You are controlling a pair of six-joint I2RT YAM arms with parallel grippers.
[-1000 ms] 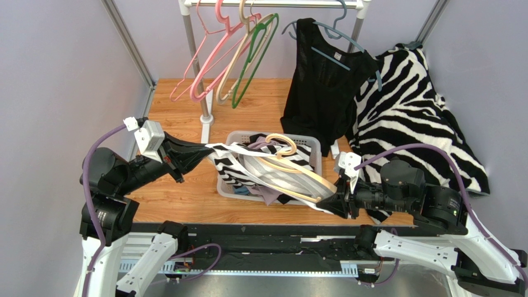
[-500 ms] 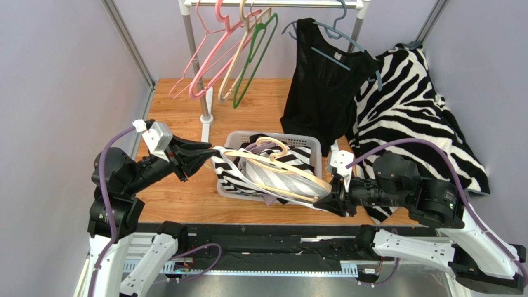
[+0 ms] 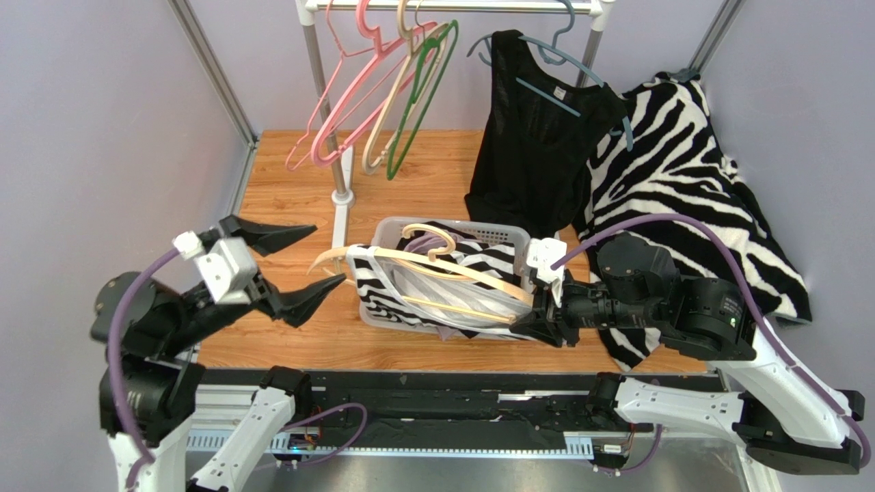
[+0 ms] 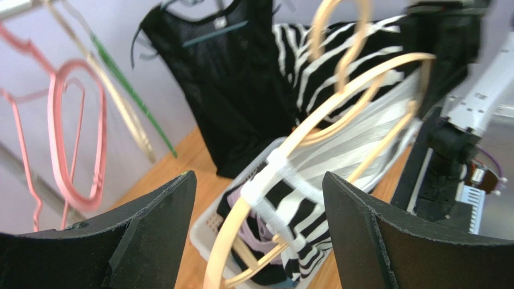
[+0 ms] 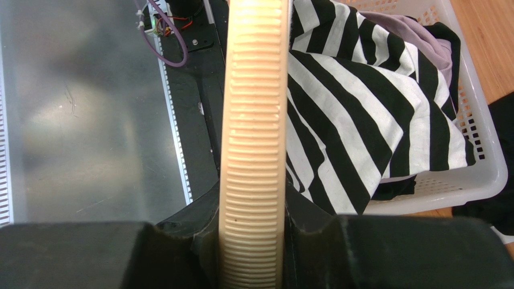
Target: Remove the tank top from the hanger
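Left gripper (image 3: pixel 327 256): jaws wide apart and empty, hanging just left of the basket (image 3: pixel 483 226), over the bench (image 3: pixel 298 195). Tank top (image 3: pixel 385 297), the striped one, is draped on the tan hanger (image 3: pixel 493 284), above and partly inside the basket. Right gripper (image 3: pixel 526 326) is clamped on the hanger's right end; its wrist view shows the ribbed bar pinched between the jaws.

Step, as I read it: mid-strip, not done. A strap (image 4: pixel 283 177) looks looped round the hanger arm. Next move needs the left gripper to take a bite of fabric near that strap and the right to let go of the hanger almost at once after that.

Hard to see:
- Left wrist view is blurred, so I can't tell if the strap is wrapped or just lying there.
- Other strap is hidden in the folds.
- Right fingertips are covered in the top view.
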